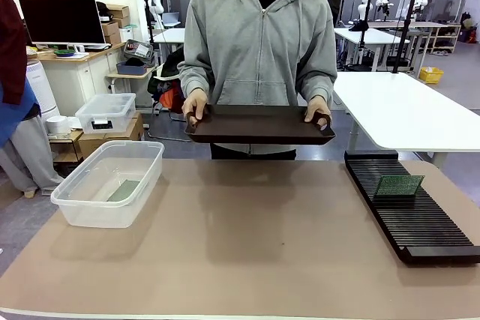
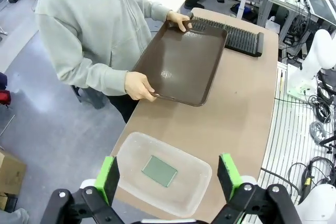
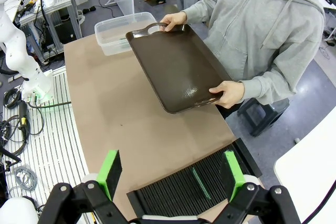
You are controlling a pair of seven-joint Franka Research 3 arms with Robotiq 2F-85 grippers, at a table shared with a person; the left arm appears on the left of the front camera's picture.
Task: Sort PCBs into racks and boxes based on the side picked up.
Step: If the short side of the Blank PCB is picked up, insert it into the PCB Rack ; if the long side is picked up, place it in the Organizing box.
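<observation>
One green PCB (image 1: 399, 184) stands upright in a slot of the long black rack (image 1: 420, 224) at the table's right; the right wrist view shows that PCB (image 3: 200, 182) edge-on in the rack (image 3: 173, 190). A second PCB (image 2: 159, 171) lies flat in the clear box (image 2: 131, 153), at the left of the table as PCB (image 1: 124, 189) in box (image 1: 82, 211). My left gripper (image 2: 169, 177) hangs open high above the box. High over the rack my right gripper (image 3: 170, 174) is open too. Neither holds anything.
A person in a grey hoodie holds a dark brown handled tray (image 1: 259, 124) in both hands over the table's far edge; it looks bare in the wrist views, as tray (image 2: 181, 61) and tray (image 3: 181, 66). A smaller lidded clear box (image 1: 106, 112) sits behind on cartons.
</observation>
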